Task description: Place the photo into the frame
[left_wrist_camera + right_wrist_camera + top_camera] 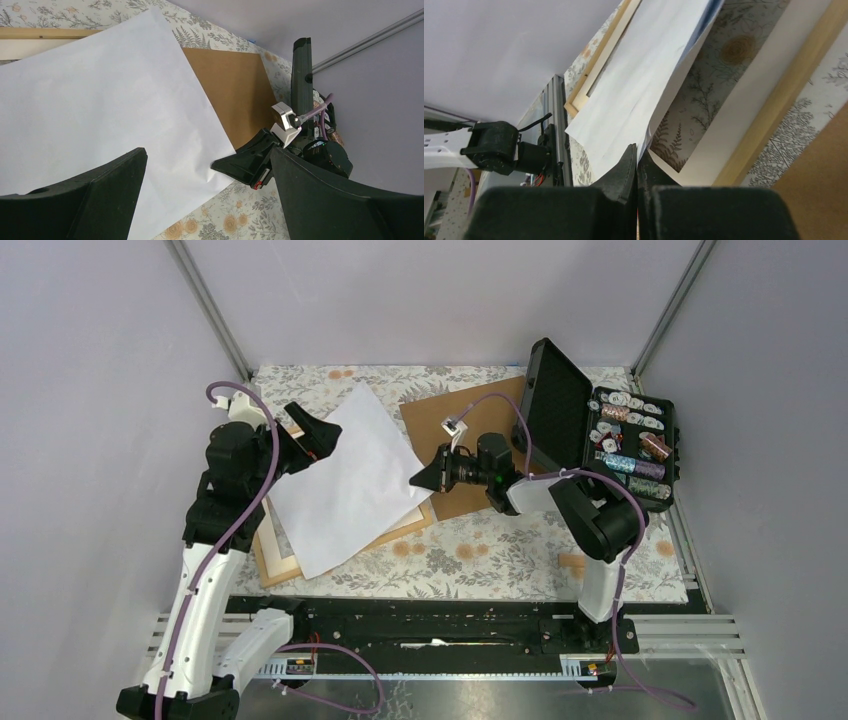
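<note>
Right jaws shut on the photo's (pixel 350 480) right edge, sheet lying leftward, skewed over the frame (pixel 275 568); left jaws wide open, empty.

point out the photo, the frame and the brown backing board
photo (pixel 350 480), top view, middle of its white back
frame (pixel 781 100), right wrist view, light-wood rail
backing board (pixel 235 90), left wrist view, bare brown face
</note>
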### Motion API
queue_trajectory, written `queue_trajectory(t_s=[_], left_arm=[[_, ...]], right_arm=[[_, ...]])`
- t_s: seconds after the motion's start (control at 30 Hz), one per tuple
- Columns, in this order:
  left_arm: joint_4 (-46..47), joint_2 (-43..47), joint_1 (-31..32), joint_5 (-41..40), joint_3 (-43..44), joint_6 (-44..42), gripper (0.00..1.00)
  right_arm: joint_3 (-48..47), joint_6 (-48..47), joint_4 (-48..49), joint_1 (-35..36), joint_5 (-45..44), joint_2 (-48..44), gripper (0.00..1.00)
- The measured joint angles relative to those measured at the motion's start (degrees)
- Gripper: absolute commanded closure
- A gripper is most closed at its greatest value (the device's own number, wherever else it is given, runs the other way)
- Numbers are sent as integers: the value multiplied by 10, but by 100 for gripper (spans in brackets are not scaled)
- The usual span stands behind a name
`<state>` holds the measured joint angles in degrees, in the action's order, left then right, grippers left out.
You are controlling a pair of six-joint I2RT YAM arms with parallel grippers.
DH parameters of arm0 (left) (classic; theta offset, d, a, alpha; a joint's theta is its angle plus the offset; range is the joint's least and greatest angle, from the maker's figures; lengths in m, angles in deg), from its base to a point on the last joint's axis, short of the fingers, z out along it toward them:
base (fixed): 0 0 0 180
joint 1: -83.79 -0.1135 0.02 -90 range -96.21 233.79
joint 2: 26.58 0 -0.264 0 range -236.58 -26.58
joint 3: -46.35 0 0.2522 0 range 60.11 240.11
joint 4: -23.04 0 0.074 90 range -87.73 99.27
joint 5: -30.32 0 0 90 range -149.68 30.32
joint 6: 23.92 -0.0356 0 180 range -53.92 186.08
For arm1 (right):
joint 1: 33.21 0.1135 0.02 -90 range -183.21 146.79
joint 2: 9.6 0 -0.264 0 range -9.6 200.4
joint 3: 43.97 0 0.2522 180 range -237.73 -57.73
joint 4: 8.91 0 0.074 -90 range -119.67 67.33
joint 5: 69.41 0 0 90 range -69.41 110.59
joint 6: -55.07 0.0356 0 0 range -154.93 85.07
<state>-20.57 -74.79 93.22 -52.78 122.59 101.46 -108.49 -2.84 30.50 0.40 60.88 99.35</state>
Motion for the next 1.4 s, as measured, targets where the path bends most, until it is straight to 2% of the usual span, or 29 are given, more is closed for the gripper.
queue_trajectory(t_s=[0.23,0.37,0.53,0.77,1.1,1.27,1.4], left_arm=[[3,6,0,3,-2,0,1],[5,9,0,9,-2,0,1],[15,9,0,19,-3,4,1],[21,13,0,22,-12,11,1],[25,13,0,24,-12,13,1],[25,13,0,24,-12,13,1],[25,14,0,24,-12,14,1]], right_arm=[[-4,-2,20,-3,26,3,100],[43,-13,7,-16,37,-42,100],[33,-57,-9,-9,80,-70,100],[45,-57,44,14,117,-86,100],[59,-47,98,23,118,-136,100],[53,-24,120,30,118,-121,100],[21,10,141,41,109,-61,100]])
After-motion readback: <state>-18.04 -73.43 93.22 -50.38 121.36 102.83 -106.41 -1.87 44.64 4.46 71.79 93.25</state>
